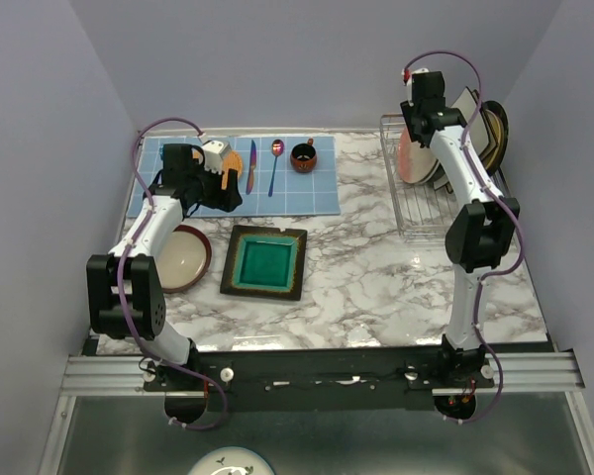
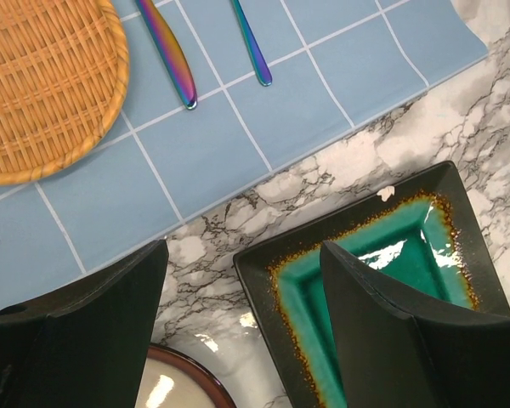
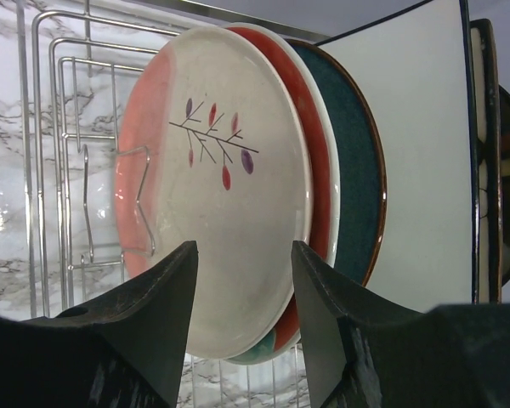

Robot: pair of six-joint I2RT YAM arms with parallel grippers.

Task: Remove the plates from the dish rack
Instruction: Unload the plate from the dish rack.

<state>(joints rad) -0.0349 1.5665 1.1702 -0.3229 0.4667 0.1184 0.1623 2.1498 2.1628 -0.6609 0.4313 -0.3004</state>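
Two unloaded plates point(image 1: 265, 261) lie on the bench point(image 1: 376, 287) under the parted, empty jaws of the left gripper point(image 2: 242, 251), while the right gripper point(image 3: 242, 246), jaws also apart, faces the pink plate point(image 3: 212, 195) in the dish rack point(image 1: 416, 213), poised to grasp it.

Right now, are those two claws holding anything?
Left gripper: open, holding nothing.
Right gripper: open, empty, facing the pink plate in the dish rack.

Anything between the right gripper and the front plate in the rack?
Nothing visible. The right gripper has its open jaws facing the front plate directly; only a rack prong crosses the plate's left side, left of the gap.
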